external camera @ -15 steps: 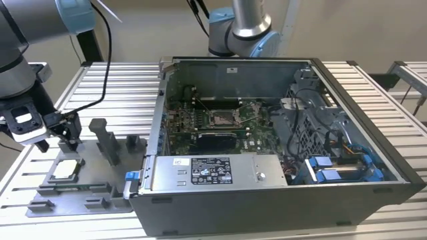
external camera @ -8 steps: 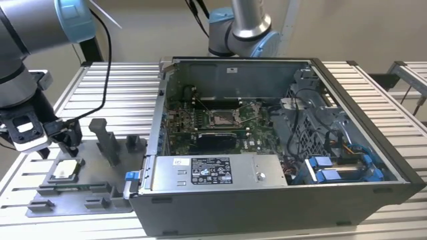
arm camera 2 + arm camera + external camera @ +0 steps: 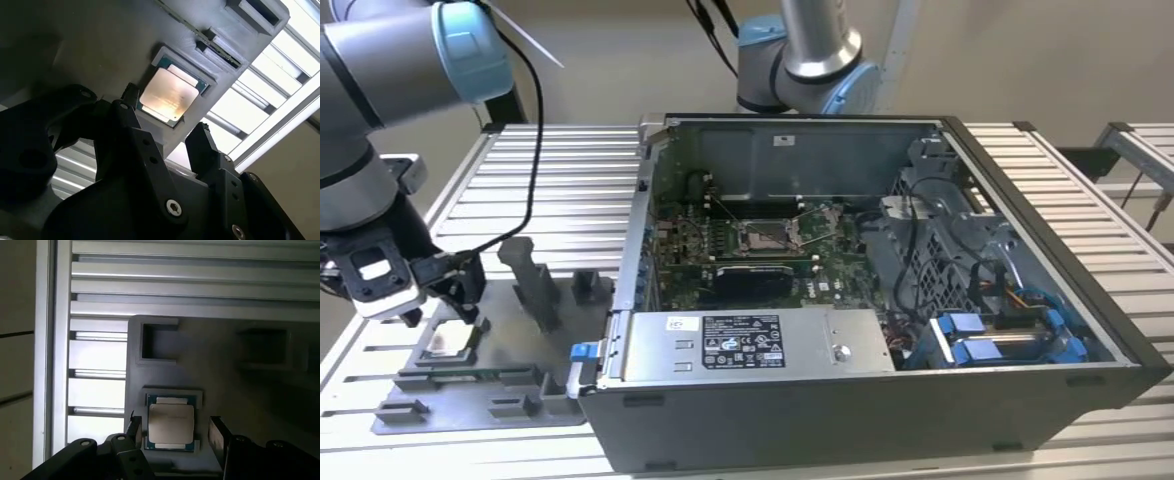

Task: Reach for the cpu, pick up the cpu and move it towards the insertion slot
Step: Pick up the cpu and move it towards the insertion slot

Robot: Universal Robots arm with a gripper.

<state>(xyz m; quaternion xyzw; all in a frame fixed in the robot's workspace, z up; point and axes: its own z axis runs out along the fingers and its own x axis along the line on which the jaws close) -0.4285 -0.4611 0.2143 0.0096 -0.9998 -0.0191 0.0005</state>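
The cpu (image 3: 170,422) lies flat in a square recess of the grey tray (image 3: 454,410) on the slatted table (image 3: 560,170). The pincer (image 3: 175,432) hangs just above the tray, spread apart, with one finger (image 3: 217,436) on each side of the cpu and gripping nothing. The insertion slot (image 3: 761,237) sits inside the open computer case (image 3: 854,400), well apart from the tray.

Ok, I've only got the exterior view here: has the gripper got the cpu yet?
Observer: No. In the first wrist view the cpu lies flat in its recess in the fixture.
Operator: Closed on it, at least?
Observer: No, the gripper is open, its fingers either side of the cpu with gaps showing.
Operator: Is it centred?
Observer: Roughly. The cpu sits about midway between them.
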